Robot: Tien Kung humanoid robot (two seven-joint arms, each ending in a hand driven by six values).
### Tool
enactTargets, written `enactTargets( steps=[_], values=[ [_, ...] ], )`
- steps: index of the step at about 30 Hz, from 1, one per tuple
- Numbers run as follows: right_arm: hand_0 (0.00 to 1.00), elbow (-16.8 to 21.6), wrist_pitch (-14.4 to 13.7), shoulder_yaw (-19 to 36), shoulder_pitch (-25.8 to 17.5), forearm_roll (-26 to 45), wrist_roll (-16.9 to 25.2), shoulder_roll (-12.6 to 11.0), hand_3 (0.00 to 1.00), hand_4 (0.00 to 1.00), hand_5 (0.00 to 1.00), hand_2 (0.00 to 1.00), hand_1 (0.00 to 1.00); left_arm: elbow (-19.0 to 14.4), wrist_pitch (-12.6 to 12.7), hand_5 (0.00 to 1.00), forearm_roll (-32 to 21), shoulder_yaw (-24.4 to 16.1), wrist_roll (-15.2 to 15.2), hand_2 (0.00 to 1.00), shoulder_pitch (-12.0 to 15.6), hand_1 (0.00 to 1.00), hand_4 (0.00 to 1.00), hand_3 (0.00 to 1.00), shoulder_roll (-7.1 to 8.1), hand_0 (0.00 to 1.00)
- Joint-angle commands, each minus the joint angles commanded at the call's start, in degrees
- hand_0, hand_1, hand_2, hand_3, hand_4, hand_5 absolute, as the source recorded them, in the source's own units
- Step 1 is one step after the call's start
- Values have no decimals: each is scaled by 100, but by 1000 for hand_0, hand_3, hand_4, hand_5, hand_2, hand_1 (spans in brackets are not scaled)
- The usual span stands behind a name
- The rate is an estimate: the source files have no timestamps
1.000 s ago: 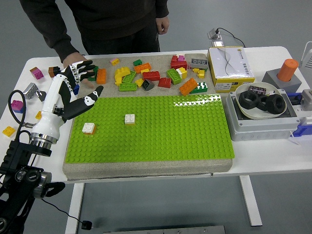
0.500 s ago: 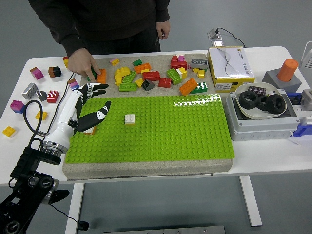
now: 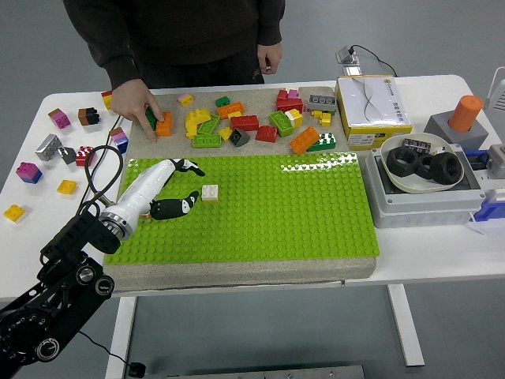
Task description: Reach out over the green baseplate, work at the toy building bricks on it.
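the left hand [image 3: 175, 189] is reaching over the green baseplate [image 3: 260, 213], fingers spread, just beside the white brick [image 3: 210, 193]; nothing is being gripped yet, so the work is barely starting.

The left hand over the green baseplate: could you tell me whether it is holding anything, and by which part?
Nothing is held. The left hand lies open over the green baseplate, its fingers spread just left of the small white brick, which sits free on the studs.

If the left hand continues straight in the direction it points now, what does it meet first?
Probably the small white brick on the green baseplate: the left hand points right, fingers open, just short of it. Height above the plate is unclear.
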Motion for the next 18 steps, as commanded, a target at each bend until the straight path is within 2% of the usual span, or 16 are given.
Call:
enactTargets(
  steps=[2, 5, 9, 13, 18],
  values=[
    [544, 0, -14, 18, 0, 7, 15, -12, 635, 627, 774, 619, 561, 131, -17, 2, 55, 115, 30, 863, -98, 866, 561, 649, 28, 946],
    [544, 0, -29, 75, 7, -45, 21, -29, 635, 627, 774, 619, 561, 334, -99, 2, 195, 85, 140, 863, -194, 866, 561, 649, -17, 946],
    [544, 0, -46, 63, 7, -12, 45, -29, 634, 630, 779, 617, 557, 342, -241, 2, 270, -88, 267, 874, -239, 868, 567, 661, 10, 949],
    [544, 0, -37, 115, -4, -29, 7, -37, 634, 630, 779, 617, 557, 300, -355, 2, -133, -364, 102, 874, -147, 868, 567, 661, 77, 949],
    [543, 0, -87, 195, 9, -87, 11, -63, 635, 630, 777, 621, 557, 255, -274, 2, -664, -605, -207, 873, 67, 870, 549, 664, 283, 948]
  ],
)
